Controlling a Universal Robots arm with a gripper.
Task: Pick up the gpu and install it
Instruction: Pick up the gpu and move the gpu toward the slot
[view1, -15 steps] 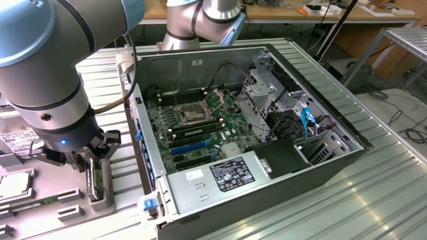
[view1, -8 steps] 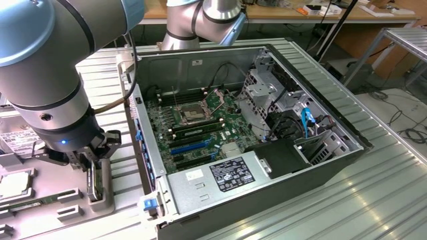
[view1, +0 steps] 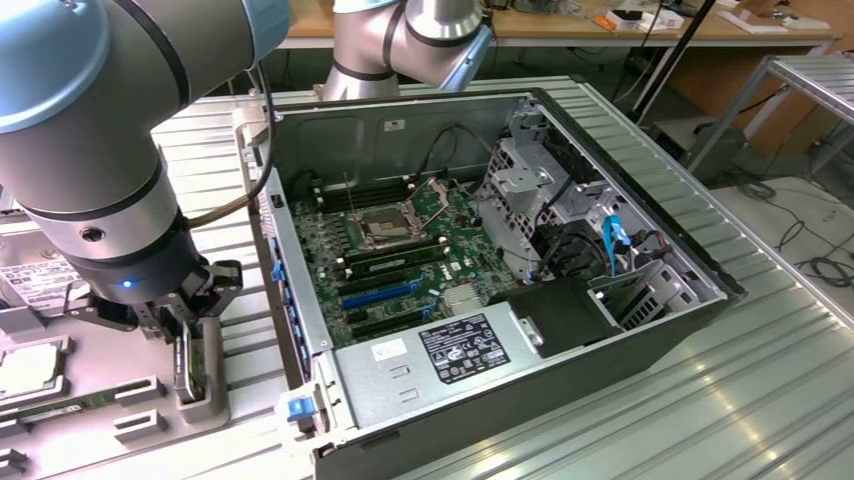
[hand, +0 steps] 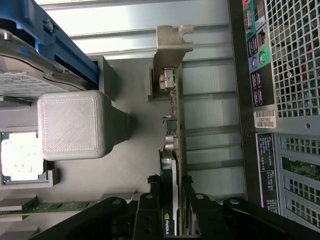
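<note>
Currently the gpu (hand: 176, 125) stands on edge in a grey holder (hand: 131, 165), its silver bracket (hand: 172, 40) at the end away from the tool (hand: 171, 184). The tool is clenched on the card, one finger against each face. An open computer case (view1: 534, 250) lies just beside the holder on the ribbed worktop (view1: 754, 400).

One gpu (hand: 176, 135), one computer case (view1: 601, 370), two arms (view1: 94, 150).

Ribbed metal table (view1: 747, 400), wooden bench (view1: 561, 25) behind, grey floor (view1: 798, 200) with cables (view1: 817, 268).
</note>
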